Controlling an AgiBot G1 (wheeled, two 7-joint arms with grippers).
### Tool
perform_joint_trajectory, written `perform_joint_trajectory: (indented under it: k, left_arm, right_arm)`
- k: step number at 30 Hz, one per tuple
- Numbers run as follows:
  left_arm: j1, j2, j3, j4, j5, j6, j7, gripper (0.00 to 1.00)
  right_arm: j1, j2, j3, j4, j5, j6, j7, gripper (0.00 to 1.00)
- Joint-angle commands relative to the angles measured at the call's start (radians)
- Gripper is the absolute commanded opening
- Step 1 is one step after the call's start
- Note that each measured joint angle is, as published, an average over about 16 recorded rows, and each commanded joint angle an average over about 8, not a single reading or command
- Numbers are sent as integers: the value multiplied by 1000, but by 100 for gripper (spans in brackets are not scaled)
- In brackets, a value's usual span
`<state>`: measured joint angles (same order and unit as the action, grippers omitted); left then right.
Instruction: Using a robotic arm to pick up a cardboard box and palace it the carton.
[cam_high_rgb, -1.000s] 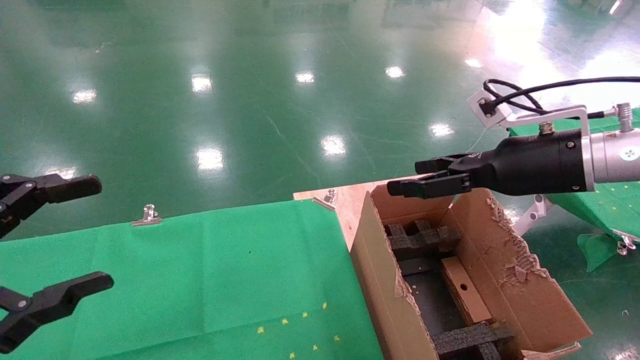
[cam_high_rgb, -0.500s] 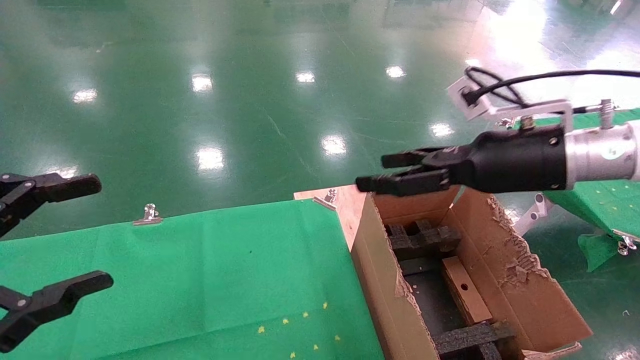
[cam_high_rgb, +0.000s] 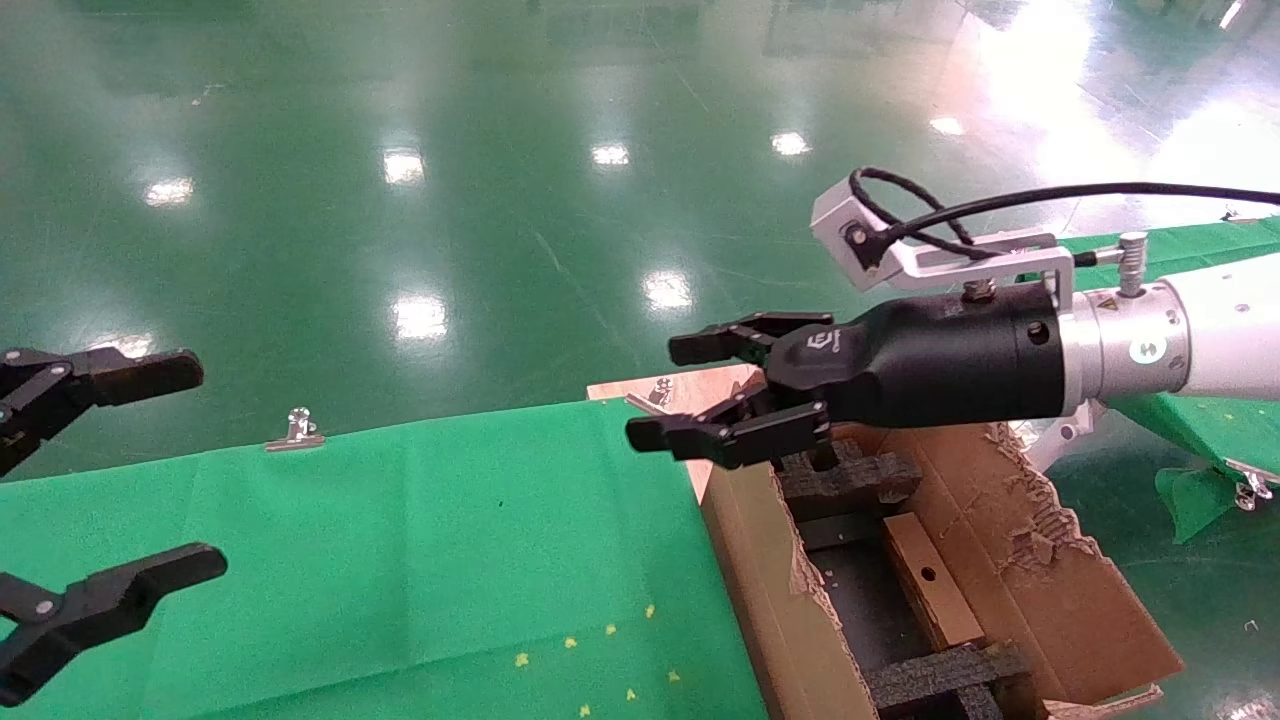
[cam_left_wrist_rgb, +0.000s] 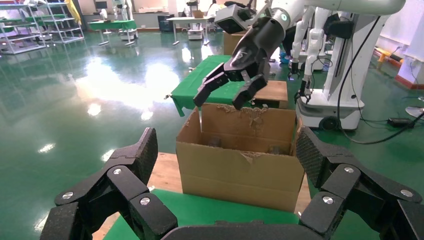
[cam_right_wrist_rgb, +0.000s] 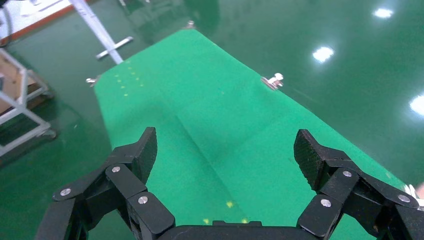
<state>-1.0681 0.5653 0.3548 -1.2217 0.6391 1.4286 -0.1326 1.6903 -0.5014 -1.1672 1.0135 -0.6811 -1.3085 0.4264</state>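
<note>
the right gripper (cam_high_rgb: 690, 392) hung spread wide and empty over the carton's (cam_high_rgb: 770, 590) near rim, the cardboard box (cam_high_rgb: 930, 580) lying inside between foam pads, so it should lift clear without snagging torn flaps.

Right robotic arm (cam_high_rgb: 1200, 335): glossy white shell, then a silver collar with a round teal-and-white sticker, a yellow warning label and a knurled pin, then a black barrel bearing a pale logo. Grey camera block (cam_high_rgb: 850, 232) on a silver bracket above, looped black cable (cam_high_rgb: 1100, 192) trailing back. Both grippers, right gripper (cam_high_rgb: 700, 392) and left gripper (cam_high_rgb: 150, 470): matte black multi-link fingers, silver rivets, dimpled pads.
</note>
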Motion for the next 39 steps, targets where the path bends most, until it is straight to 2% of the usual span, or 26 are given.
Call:
perform_joint_trajectory:
  k: [1,33,39]
  left_arm:
    - [0,0,0,0,0,0,0,100]
    - [0,0,0,0,0,0,0,100]
    - [0,0,0,0,0,0,0,100]
  right_arm:
    - [-33,-6,47,14,-3,-10,-13,100]
    - [-556,-99,802,245,-45,-169,-216,100]
    - [-628,-112,907,275,-50,-191,-241,100]
